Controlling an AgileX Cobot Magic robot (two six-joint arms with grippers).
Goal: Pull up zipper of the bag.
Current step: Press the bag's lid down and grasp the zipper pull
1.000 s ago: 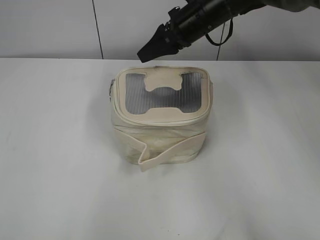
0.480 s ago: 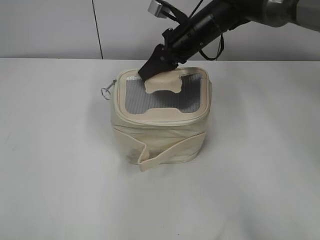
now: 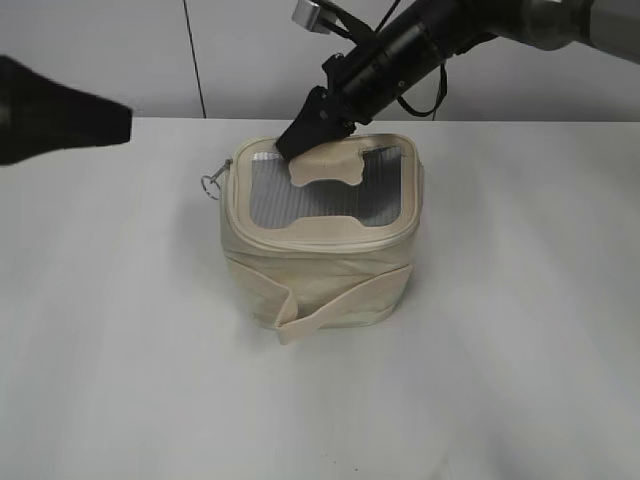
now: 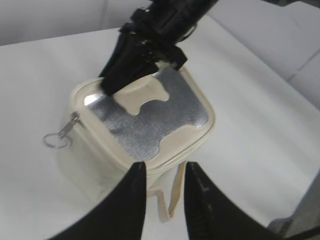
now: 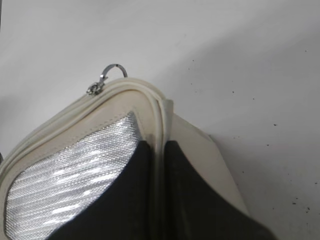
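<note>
the small boxy cream-white leatherette bag (image 3: 322,232), with its grey mesh window and cream h-shaped patch, stands upright near the middle of the plain white table (image 3: 520,340), lid uppermost. the right gripper (image 3: 300,140) bears down on the rear edge of the lid; in its wrist view its two dark fingers (image 5: 120,200) sit almost together with the cream lid rim showing in the narrow slit between them, apparently pinching that rim. the left gripper (image 4: 162,200) hovers off the bag's near corner, jaws parted and holding nothing. the cream zip track (image 5: 150,100) runs round the lid rim; one small silver slider with its round metal ring pull (image 3: 212,184) hangs free at the bag's left side, touched by neither gripper. judgement: the bag appears steadied, but the pull is not yet grasped; seizing the ring and drawing it along the track remains. how much track is open cannot be told.
</note>
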